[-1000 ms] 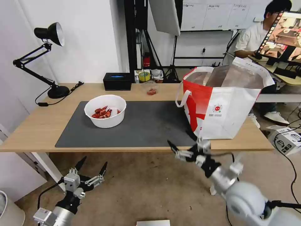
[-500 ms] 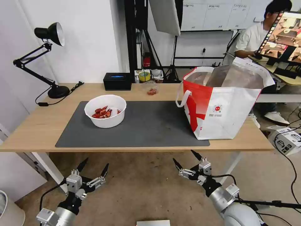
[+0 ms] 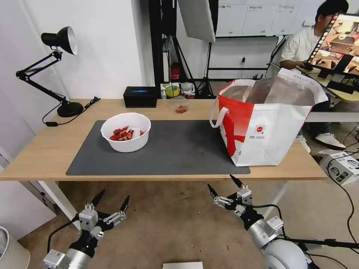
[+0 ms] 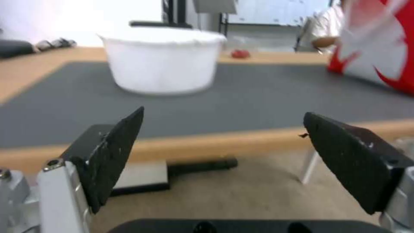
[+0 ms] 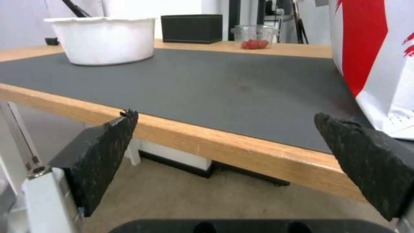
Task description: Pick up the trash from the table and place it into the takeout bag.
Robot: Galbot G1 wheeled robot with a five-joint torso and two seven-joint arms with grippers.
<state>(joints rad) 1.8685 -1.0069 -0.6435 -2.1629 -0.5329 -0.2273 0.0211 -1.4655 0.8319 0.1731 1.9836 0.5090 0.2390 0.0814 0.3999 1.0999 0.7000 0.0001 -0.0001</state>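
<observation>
While both arms hang below the front edge of the long light-wood surface [image 3: 48, 149], the white round bowl of red scraps [image 3: 125, 132] stands upright on the left part of the large dark grey rectangular mat [image 3: 175, 149], its open mouth facing up; being round, it has no long axis to report. In the head view the red scraps show inside it, whereas both wrist views show the bowl from the side, its contents hidden by the wall. At the right end of the surface stands the large boxy white takeout bag with a red panel [image 3: 267, 123], upright with its mouth open upward and the silver foil lining exposed; its near corner rests on the mat's right edge, and one white loop handle [image 3: 217, 114] hangs on the side facing the bowl. What lies inside the bag cannot be made out. Bowl and bag are well apart, with bare mat between them. Each wrist view cuts the bag off at the frame edge, showing part of its red and white side. Near the far edge sit a small clear tub with red bits [image 3: 181, 106], a black rectangular box [image 3: 140, 96] and a black articulated desk lamp [image 3: 56, 67]. Below the bowl's side of the surface, the left gripper [image 3: 111, 200] hovers over the floor with its fingers spread wide and holding nothing. Below the bag's near corner, the right gripper [image 3: 223, 185] likewise has its fingers spread apart and empty, tips pointing up toward the surface edge.
</observation>
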